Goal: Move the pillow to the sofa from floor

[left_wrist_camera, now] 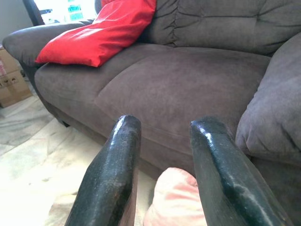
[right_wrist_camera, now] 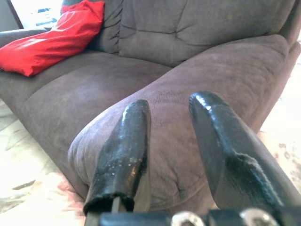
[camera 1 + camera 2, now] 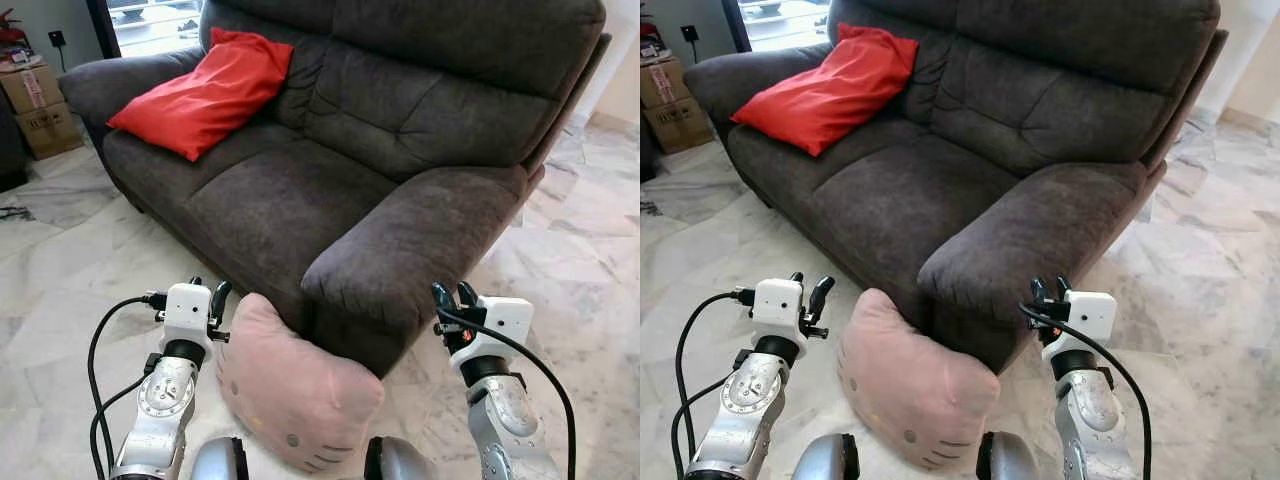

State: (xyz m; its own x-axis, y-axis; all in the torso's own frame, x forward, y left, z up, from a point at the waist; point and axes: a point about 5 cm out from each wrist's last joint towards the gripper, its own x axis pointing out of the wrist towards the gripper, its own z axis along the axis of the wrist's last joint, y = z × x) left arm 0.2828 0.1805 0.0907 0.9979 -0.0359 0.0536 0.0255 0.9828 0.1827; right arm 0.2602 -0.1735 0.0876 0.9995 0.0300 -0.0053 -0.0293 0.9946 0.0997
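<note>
A pink cat-face pillow (image 3: 296,388) lies on the marble floor, leaning against the front of the sofa's near armrest (image 3: 420,240). The dark grey sofa (image 3: 300,190) fills the middle of the eye views, with a red pillow (image 3: 205,92) propped in its far left corner. My left gripper (image 3: 218,300) is raised just left of the pink pillow's top edge, fingers (image 1: 113,174) open with nothing between them. My right gripper (image 3: 452,296) is held up beside the armrest's front, also open and empty. The pink pillow's corner (image 1: 174,200) shows between the left fingers.
Cardboard boxes (image 3: 38,105) stand at the far left by the wall. Bright windows (image 3: 155,20) sit behind the sofa. Bare marble floor (image 3: 70,290) spreads to the left of the pillow and to the right of the sofa (image 3: 590,250).
</note>
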